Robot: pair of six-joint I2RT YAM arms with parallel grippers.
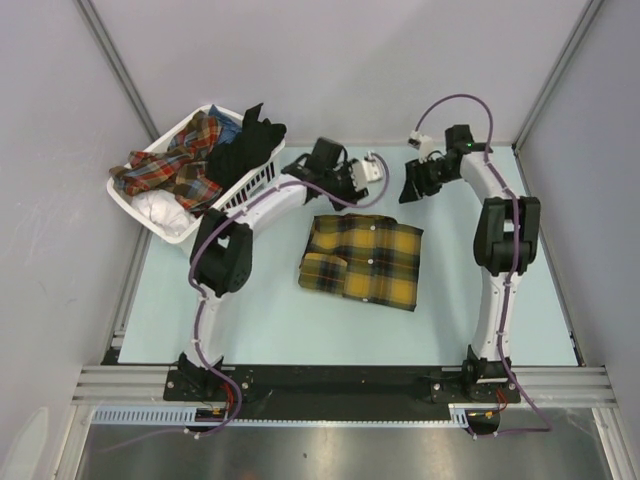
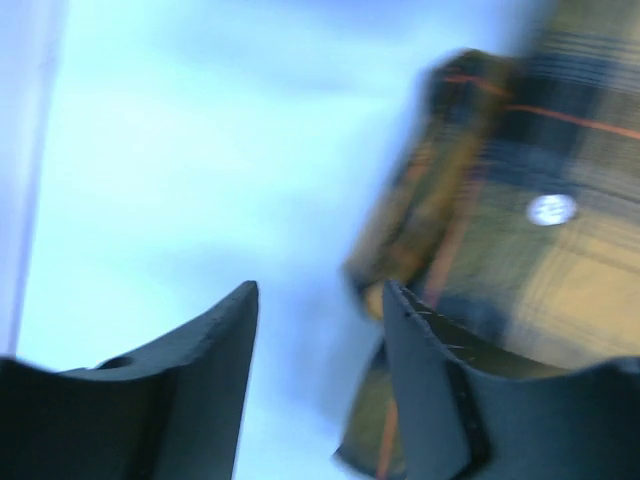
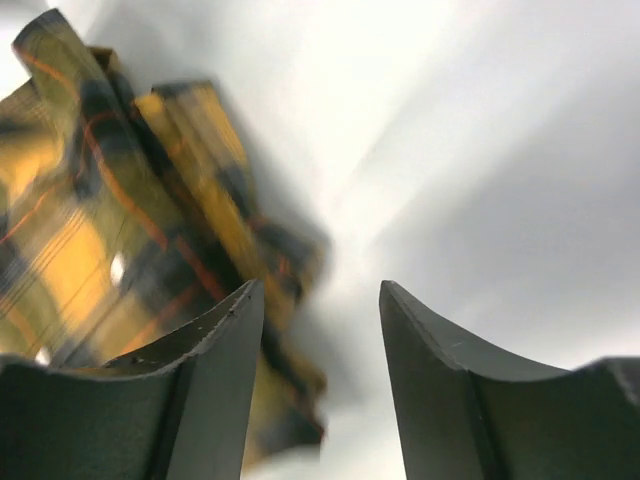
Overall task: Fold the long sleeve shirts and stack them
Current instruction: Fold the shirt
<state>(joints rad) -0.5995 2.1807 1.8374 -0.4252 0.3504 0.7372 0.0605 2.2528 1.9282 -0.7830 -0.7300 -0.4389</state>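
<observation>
A mustard-yellow and black plaid shirt (image 1: 362, 260) lies folded in a rectangle on the pale table, buttons up. It also shows blurred in the left wrist view (image 2: 520, 220) and the right wrist view (image 3: 110, 230). My left gripper (image 1: 345, 192) hovers just beyond the shirt's far left corner, open and empty (image 2: 320, 300). My right gripper (image 1: 412, 188) hovers just beyond the far right corner, open and empty (image 3: 322, 300). More shirts lie in the basket: a red-brown plaid one (image 1: 175, 165) and a black one (image 1: 245, 150).
A white slatted plastic basket (image 1: 250, 188) stands at the back left, holding the heaped clothes and a white cloth (image 1: 165, 212). Metal frame rails run along the table's sides and near edge (image 1: 340, 380).
</observation>
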